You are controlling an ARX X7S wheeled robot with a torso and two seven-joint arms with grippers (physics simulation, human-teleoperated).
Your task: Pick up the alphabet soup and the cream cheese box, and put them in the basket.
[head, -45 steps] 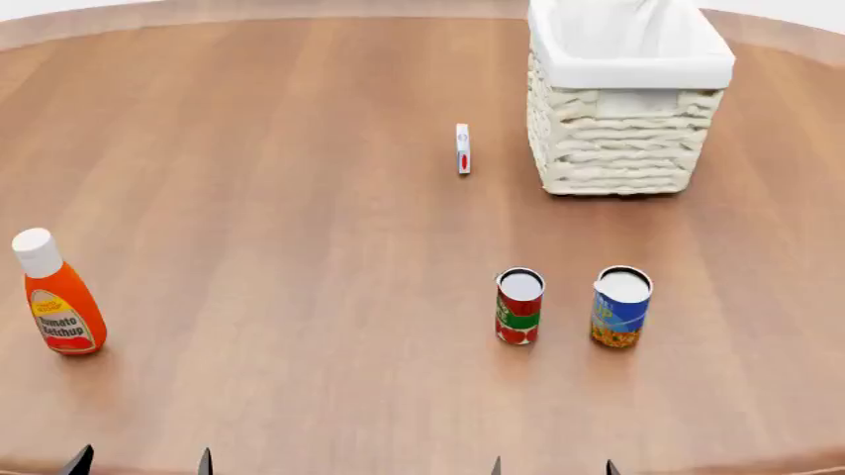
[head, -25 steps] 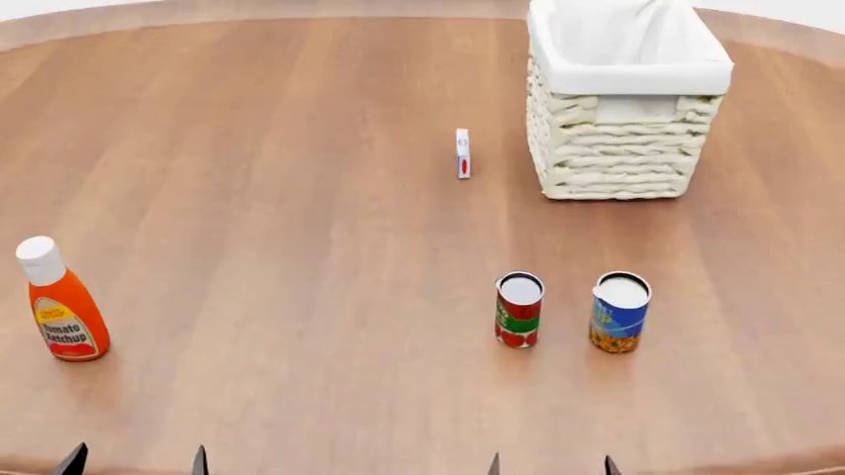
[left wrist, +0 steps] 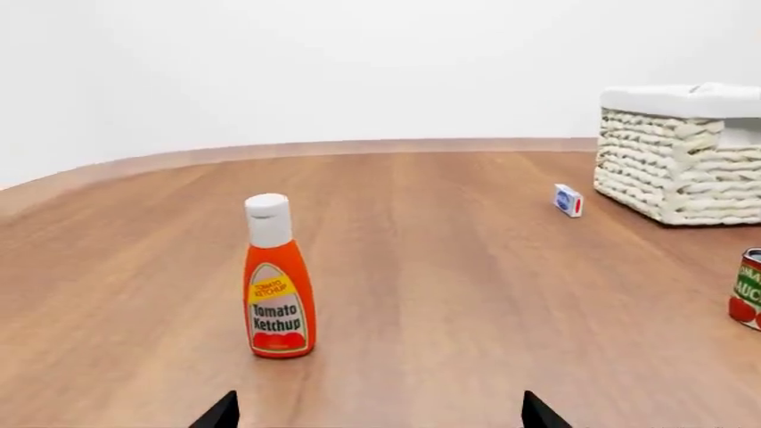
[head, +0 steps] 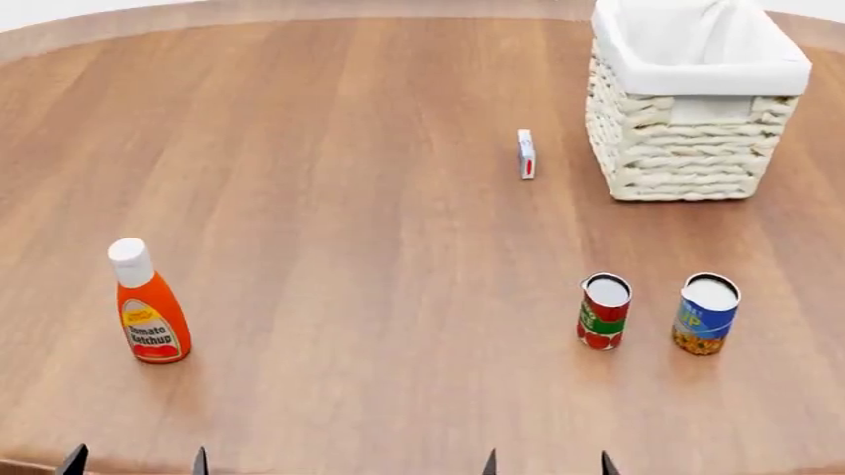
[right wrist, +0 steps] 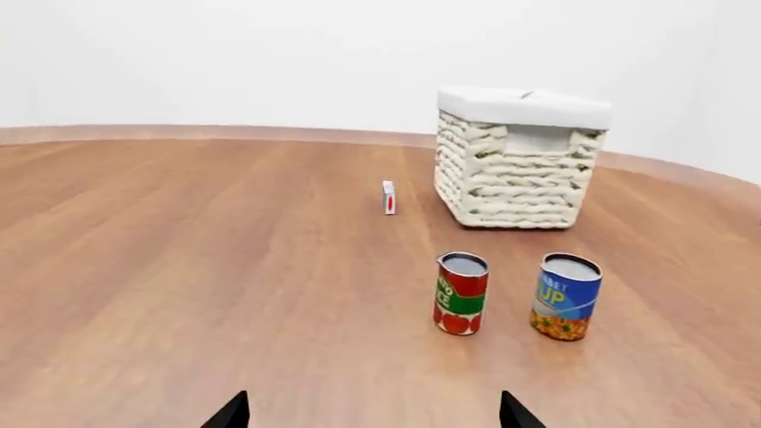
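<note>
The alphabet soup is a blue-labelled can standing upright at the table's near right. The cream cheese box stands on edge, just left of the basket. The woven basket with white lining sits at the far right. Only the fingertips of my left gripper show, at the near edge; they are spread wide and hold nothing. My right gripper is likewise open and well short of the soup can.
A red-and-green can stands close to the left of the soup. An orange ketchup bottle stands upright at the near left, ahead of the left gripper. The round wooden table carries them all.
Everything on the table has shifted right in the head view, so the view has turned left. Both grippers' tips stay at the bottom edge, still open.
</note>
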